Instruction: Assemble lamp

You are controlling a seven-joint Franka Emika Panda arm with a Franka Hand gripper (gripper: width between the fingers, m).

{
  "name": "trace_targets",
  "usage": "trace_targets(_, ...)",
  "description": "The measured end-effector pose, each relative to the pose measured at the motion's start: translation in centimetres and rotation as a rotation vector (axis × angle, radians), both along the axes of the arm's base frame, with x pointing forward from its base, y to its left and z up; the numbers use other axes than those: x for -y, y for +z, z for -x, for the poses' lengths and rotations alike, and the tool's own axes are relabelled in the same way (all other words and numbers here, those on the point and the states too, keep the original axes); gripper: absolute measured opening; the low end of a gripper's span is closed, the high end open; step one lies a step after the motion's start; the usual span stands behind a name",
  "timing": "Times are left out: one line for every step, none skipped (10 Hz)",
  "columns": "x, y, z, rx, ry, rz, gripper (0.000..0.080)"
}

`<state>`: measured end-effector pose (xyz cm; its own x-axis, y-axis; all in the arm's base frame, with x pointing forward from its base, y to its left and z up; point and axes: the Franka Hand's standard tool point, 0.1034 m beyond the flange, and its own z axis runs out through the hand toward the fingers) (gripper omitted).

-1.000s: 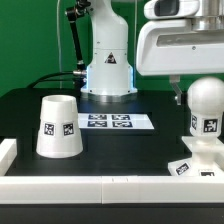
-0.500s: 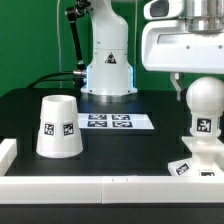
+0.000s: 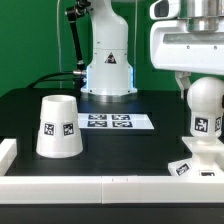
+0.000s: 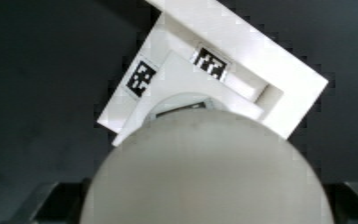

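Note:
The white ball bulb point(image 3: 205, 108) stands on the stem of the flat square base point(image 3: 200, 163) at the exterior view's right, with tags on both. My gripper point(image 3: 204, 88) hangs over the bulb's top, jaws closed on it and held apart by its width, one finger point(image 3: 183, 88) beside the bulb. In the wrist view the bulb point(image 4: 202, 170) fills the space between my dark fingertips point(image 4: 48, 200), with the base point(image 4: 247, 90) below it. The pads touch it. The tapered shade point(image 3: 58, 126) stands mouth down at the exterior view's left, apart from my gripper.
The marker board point(image 3: 112, 122) lies flat at mid-table in front of the arm's pedestal point(image 3: 108, 70). A white wall point(image 3: 100, 186) runs along the table's front edge, with a raised corner piece point(image 3: 6, 152) at the exterior view's left.
My gripper has turned in place and still sits over the bulb. The bulb has turned with my gripper; the base and shade have not moved.

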<state>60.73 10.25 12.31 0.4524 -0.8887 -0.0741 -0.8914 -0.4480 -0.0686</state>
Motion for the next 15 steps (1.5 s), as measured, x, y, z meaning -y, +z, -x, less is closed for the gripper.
trace_targets(-0.17,0.0,0.08,-0.011,-0.11,-0.012,0.058)
trace_targets(-0.41,-0.04,0.3,-0.028,-0.256,-0.029,0.058)
trace_targets(-0.54,-0.06,0.2,-0.037,-0.367,-0.051,0.058)
trace_targets(-0.56,-0.06,-0.05,-0.036,-0.443,-0.065,0.058)
trace_targets(-0.57,-0.04,-0.21,-0.031,-0.47,-0.07,0.058)
trace_targets(-0.76,-0.02,-0.23,-0.034,-0.507,-0.073,0.058)
trace_targets(-0.91,-0.03,-0.21,-0.037,-0.521,-0.08,0.0636)
trace_targets(-0.92,-0.04,-0.21,-0.033,-0.485,-0.079,0.0636)
trace_targets(-0.88,-0.05,-0.18,-0.029,-0.434,-0.076,0.0685)
trace_targets(-0.69,-0.04,0.06,-0.038,-0.329,-0.069,0.0685)
trace_targets(-0.63,-0.07,0.27,-0.038,-0.209,-0.065,0.0697)
trace_targets(-0.6,-0.11,0.34,-0.03,-0.12,-0.063,0.0699)
trace_targets(-0.62,-0.12,0.34,-0.022,-0.058,-0.062,0.0699)
trace_targets(-0.61,-0.13,0.35,-0.012,0.019,-0.06,0.0699)
trace_targets(-0.6,-0.14,0.36,-0.001,0.105,-0.059,0.0699)
